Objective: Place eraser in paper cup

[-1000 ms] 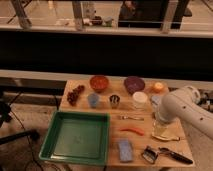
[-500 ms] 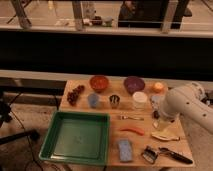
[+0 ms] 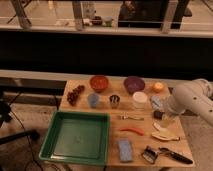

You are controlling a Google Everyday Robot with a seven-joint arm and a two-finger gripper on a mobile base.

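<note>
Camera view: the gripper (image 3: 166,117) hangs well above the right side of the table (image 3: 116,136), just beside the black eraser (image 3: 158,114) lying there. Whether its grip is clenched, I cannot tell. The white paper cup (image 3: 139,99) stands nearby.

A green plastic tray (image 3: 49,141) was seen front left on the wooden table (image 3: 146,141). Behind it, dark red grapes (image 3: 75,94), an orange-red bowl (image 3: 99,82) and a purple bowl (image 3: 134,84) were lined up. A light-blue rectangular pad (image 3: 125,149) was spotted just right of the tray. The gripper (image 3: 161,114) was caught well above the table's right edge.
</note>
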